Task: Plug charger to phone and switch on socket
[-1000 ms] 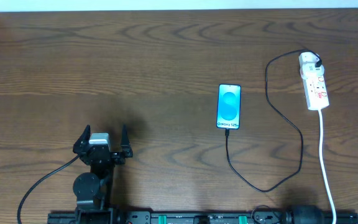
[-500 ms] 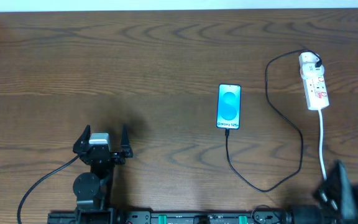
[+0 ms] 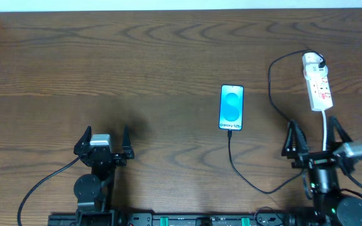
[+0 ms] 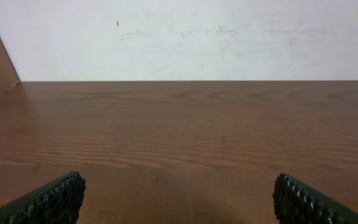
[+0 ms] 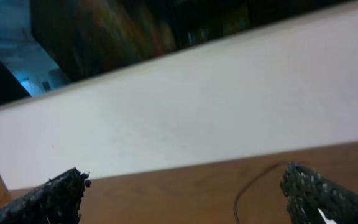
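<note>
A dark brown wood-grain desk fills my overhead view, with a pale white wall along its far edge.

Near the middle lies the slim rectangular phone with its bright turquoise screen, flat and face up, its long sides running away from me. The long thin black charger cable meets the phone's near short edge with its small black connector tip. I cannot tell whether it is fully seated.

From there the cable loops toward me, then swings right and back up to the black-and-white plug sitting in the far end of the narrow white power strip with red markings, far right on the desk. I cannot make out its switch position. The strip's white cord trails toward my edge.

The left tool sits low at the near left, well apart from everything, its 2 textured black fingers spread wide with bare desk between them.

The right tool stands just in front of the strip, its fingers likewise wide apart and holding nothing; the white cord runs between them in the overhead view.
</note>
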